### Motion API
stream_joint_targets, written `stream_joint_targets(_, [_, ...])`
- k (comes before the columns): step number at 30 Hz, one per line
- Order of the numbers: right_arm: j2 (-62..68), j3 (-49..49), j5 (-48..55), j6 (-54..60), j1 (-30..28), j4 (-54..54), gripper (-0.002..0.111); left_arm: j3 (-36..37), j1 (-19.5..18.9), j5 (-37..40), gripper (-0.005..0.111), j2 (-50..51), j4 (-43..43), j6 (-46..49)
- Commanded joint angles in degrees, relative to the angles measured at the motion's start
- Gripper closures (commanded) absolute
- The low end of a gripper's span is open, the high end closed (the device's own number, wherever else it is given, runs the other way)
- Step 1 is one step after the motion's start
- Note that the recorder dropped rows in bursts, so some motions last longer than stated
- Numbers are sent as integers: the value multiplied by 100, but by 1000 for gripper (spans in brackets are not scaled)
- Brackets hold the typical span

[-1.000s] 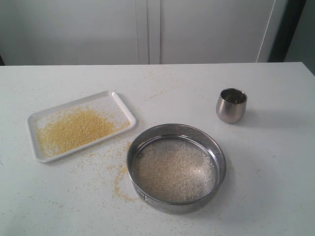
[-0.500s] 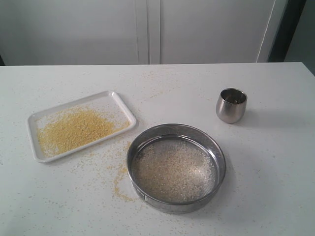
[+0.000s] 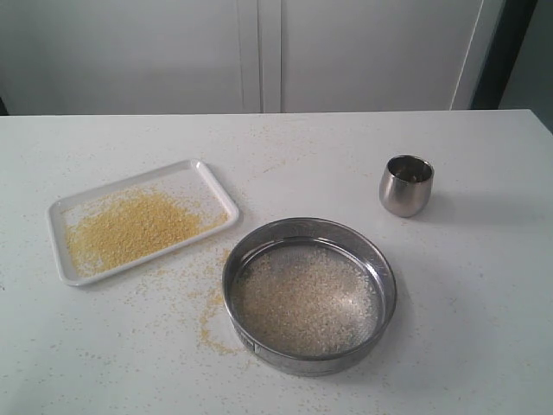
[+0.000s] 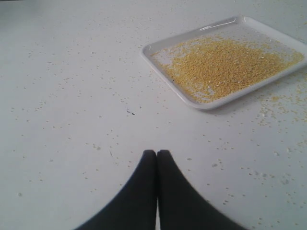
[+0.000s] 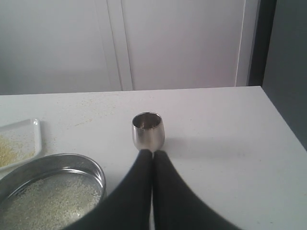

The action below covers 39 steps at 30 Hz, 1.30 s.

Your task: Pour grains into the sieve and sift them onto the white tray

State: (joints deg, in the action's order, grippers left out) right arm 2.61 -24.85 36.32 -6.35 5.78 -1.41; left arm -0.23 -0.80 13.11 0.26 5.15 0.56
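The round steel sieve (image 3: 309, 294) rests on the table at centre front, holding pale off-white grains (image 3: 304, 301); its rim also shows in the right wrist view as the sieve (image 5: 53, 165). To its left lies the white tray (image 3: 207, 177) covered with golden-yellow grains (image 3: 130, 229); the tray (image 4: 192, 98) and its yellow grains (image 4: 225, 64) appear in the left wrist view. My left gripper (image 4: 157, 153) is shut and empty above bare table, well away from the tray. My right gripper (image 5: 153, 152) is shut and empty, its tips high above the table and well short of the steel cup. Neither arm shows in the exterior view.
A small rounded steel cup (image 3: 406, 185) stands upright at the right rear, seen as the cup (image 5: 148, 130) in the right wrist view. Spilled yellow grains (image 3: 210, 322) are scattered on the white table (image 3: 484, 294) between tray and sieve. White cabinet doors stand behind.
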Motion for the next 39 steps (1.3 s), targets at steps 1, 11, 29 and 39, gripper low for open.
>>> stream_joint_targets(1, [-261, 390, -217, 7, -43, 6, 108, 23, -16, 17, 107, -26, 58, -56])
stream_joint_targets(11, [-261, 1159, -699, 7, -43, 19, 108, 23, -16, 17, 107, -26, 58, -56])
stream_joint_targets(29, [-261, 2377, -1445, 7, -43, 441, 108, 23, -16, 17, 107, -26, 58, -56])
stream_joint_targets(39, [-261, 2485, -1671, 7, -43, 490, 108, 23, -16, 17, 107, -26, 58, -56])
